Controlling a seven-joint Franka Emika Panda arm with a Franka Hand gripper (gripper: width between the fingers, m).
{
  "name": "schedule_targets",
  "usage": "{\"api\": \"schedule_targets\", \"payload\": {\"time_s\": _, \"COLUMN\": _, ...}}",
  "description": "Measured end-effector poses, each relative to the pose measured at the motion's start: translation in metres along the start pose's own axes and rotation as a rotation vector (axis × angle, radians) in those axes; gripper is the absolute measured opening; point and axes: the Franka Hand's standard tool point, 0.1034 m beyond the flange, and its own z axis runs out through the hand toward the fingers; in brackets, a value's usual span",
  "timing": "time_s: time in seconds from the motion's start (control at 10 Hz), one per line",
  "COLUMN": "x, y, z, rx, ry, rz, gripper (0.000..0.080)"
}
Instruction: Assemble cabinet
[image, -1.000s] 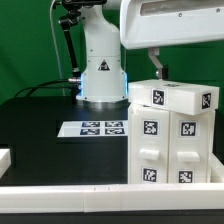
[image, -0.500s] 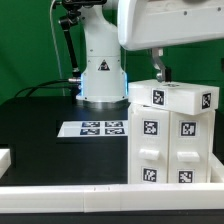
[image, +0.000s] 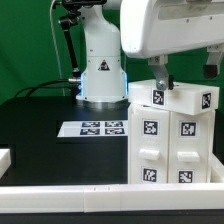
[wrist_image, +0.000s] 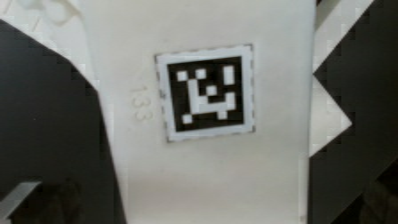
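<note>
- The marker board (image: 101, 129), a thin flat white sheet printed with four black-and-white square tags, lies on the matte black table (image: 40, 140), on the exterior view's left of the cabinet.
- Behind the marker board stands the arm's base (image: 101, 70), a smooth, rounded white column with a small triangular label on its front.
- The cabinet (image: 173, 135), a boxy block of smooth white plastic, stands upright on the table at the exterior view's right, just beside the marker board.
- Its front shows two tall panels side by side, each carrying square tags; a slab-shaped top panel (image: 175, 97) with two more tags rests on them.
- The gripper (image: 160, 72) hangs directly above the cabinet's top panel, a dark finger (image: 159, 74) reaching down to it; the fingers are spread wide open.
- In the wrist view, a white plastic face of the cabinet (wrist_image: 196, 150) fills the middle of the frame, bearing one square tag and faint embossed digits.
</note>
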Motion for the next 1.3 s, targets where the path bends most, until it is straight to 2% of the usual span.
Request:
{"api": "schedule_targets", "payload": {"time_s": 0.5, "x": -0.018, "y": 0.004, "z": 0.017, "rx": -0.007, "ry": -0.004, "rz": 0.016, "gripper": 0.0796}}
{"api": "schedule_targets", "payload": {"time_s": 0.7, "x": -0.019, "y": 0.003, "z": 0.017, "rx": -0.012, "ry": -0.01, "rz": 0.038, "gripper": 0.0796}}
{"api": "schedule_targets", "payload": {"time_s": 0.8, "x": -0.019, "y": 0.003, "z": 0.017, "rx": -0.012, "ry": -0.01, "rz": 0.045, "gripper": 0.0671}}
{"api": "schedule_targets", "payload": {"time_s": 0.9, "x": -0.019, "y": 0.003, "z": 0.017, "rx": -0.012, "ry": -0.01, "rz": 0.046, "gripper": 0.0671}}
{"api": "schedule_targets", "payload": {"time_s": 1.0, "x": -0.019, "y": 0.004, "z": 0.017, "rx": -0.012, "ry": -0.01, "rz": 0.046, "gripper": 0.0558}}
{"api": "schedule_targets", "payload": {"time_s": 1.3, "x": -0.019, "y": 0.004, "z": 0.017, "rx": -0.012, "ry": -0.01, "rz": 0.084, "gripper": 0.056}}
